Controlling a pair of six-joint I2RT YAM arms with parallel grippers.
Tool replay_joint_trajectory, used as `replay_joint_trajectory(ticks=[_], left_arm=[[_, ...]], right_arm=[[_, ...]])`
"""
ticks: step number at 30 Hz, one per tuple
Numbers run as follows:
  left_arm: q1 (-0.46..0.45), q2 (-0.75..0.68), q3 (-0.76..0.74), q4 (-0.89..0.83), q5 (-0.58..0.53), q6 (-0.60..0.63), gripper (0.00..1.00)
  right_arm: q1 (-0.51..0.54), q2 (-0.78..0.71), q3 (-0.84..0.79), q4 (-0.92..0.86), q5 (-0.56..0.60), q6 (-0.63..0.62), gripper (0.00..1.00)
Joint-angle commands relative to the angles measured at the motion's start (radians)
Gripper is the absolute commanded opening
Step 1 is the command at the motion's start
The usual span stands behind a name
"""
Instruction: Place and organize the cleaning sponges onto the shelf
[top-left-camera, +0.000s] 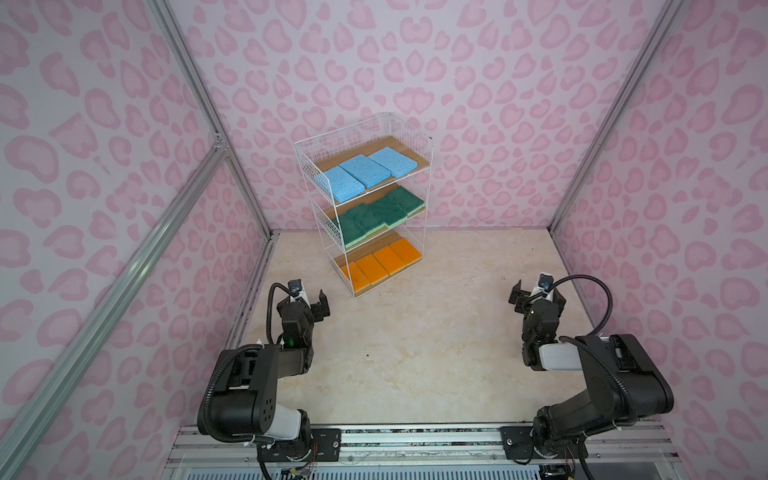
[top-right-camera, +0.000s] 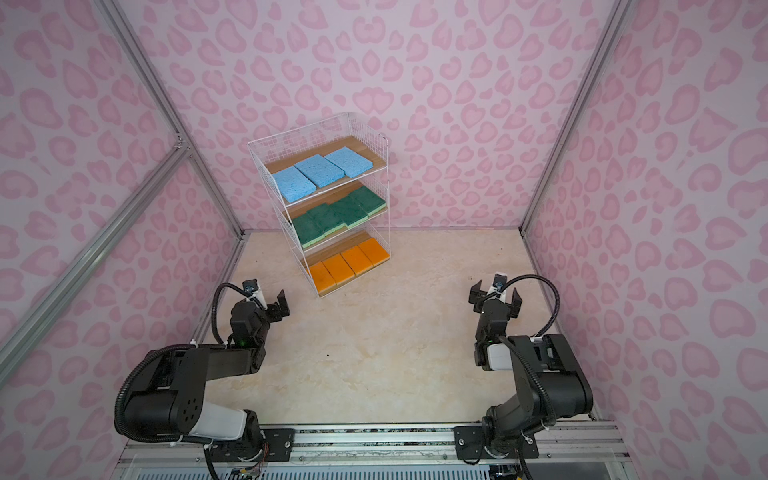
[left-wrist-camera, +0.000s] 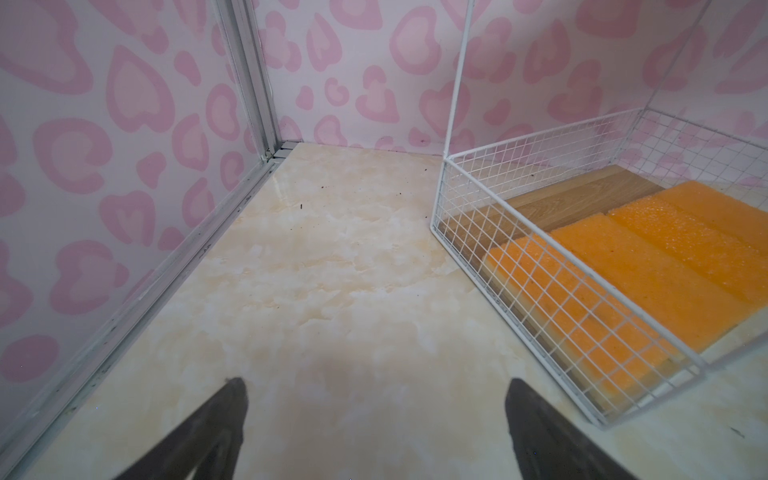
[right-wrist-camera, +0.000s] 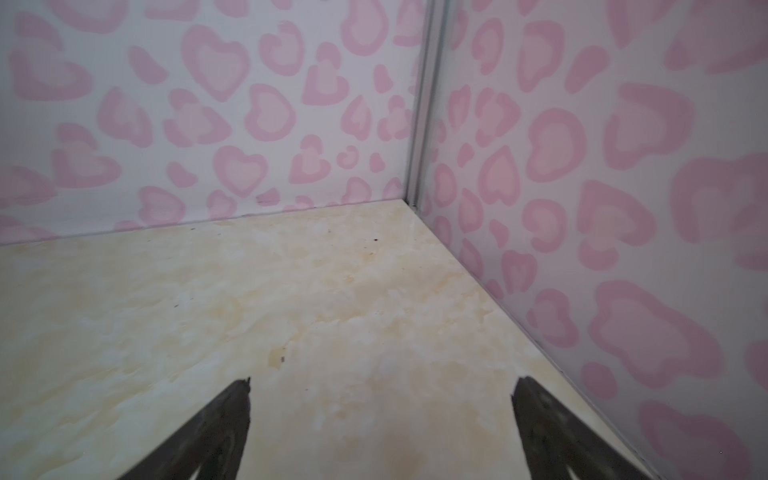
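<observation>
1. table (top-left-camera: 415, 353): no loose sponge shows on it in either top view.
2. shelf (top-left-camera: 390, 124): stands ahead of both tools and well apart from each. It is ahead and slightly right of the left gripper (top-left-camera: 309, 301), and ahead and far to the left of the right gripper (top-left-camera: 538, 293).
3. All eleven pads sit on the boards: blue sponges (top-left-camera: 365, 169) on the top tier, green sponges (top-left-camera: 376, 216) in the middle, orange sponges (top-left-camera: 382, 262) at the bottom. Each row lies side by side, with the long axes running front-to-back in the rack (the green row looks a bit stepped).
4. left gripper (left-wrist-camera: 374, 386): fingers spread wide with nothing between them, over bare table. The orange row lies just ahead-right of it behind the wire side.
5. right gripper (right-wrist-camera: 382, 384): fingers also spread and empty. It faces the far table corner, and its wrist view shows no rack.
6. My read is that placing is done. If a tidy is wanted, the left arm is nearer and would go in through the rack's open front, along the pads' long axis.
</observation>
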Motion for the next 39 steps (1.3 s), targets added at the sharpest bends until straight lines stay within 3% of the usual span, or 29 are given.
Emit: replay_joint_trajectory(ticks=[1,5,23,39], left_arm=[[0.001,0.003,0.005,0.035,0.006,0.002,0.98],[0.001,0.003,0.005,0.034,0.006,0.002,0.97],[0.001,0.003,0.006,0.032,0.007,0.002,0.97],[0.001,0.003,0.005,0.033,0.006,0.002,0.98]], right_arm=[[0.012,0.026,-0.016,-0.049,-0.063,0.018,0.99],[0.017,-0.011,0.009,-0.157,-0.062,0.022,0.99],[0.052,-0.003,0.003,-0.132,0.021,0.011,0.99],[0.037,-0.005,0.011,-0.149,-0.017,0.019,0.99]])
